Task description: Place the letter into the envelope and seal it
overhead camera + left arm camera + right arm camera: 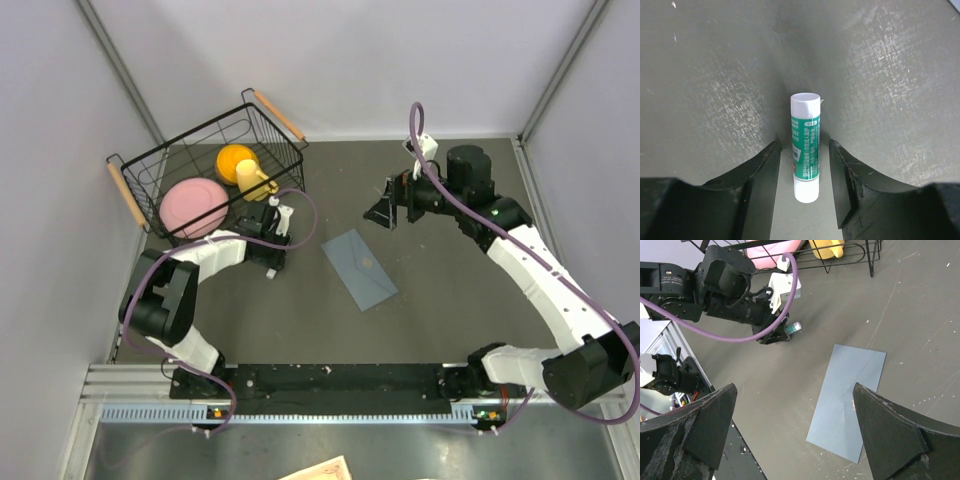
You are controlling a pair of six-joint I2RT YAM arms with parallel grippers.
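The blue-grey envelope (360, 268) lies flat on the dark table mid-way between the arms, flap side showing; in the right wrist view the envelope (847, 400) has a small gold spot. The letter is hidden. My left gripper (272, 262) stands open at the envelope's left, its jaws (804, 144) either side of a white-and-green glue stick (805, 145) that rests on the table with a gap on both sides. My right gripper (384, 212) hovers wide open above and behind the envelope, with nothing between its fingers (794, 387).
A black wire basket (150, 165) with wooden handles stands at the back left, holding a pink plate (195, 205) and yellow dishes (243, 165). The glue stick (795, 327) lies close to the basket's front. Grey walls enclose the table on three sides.
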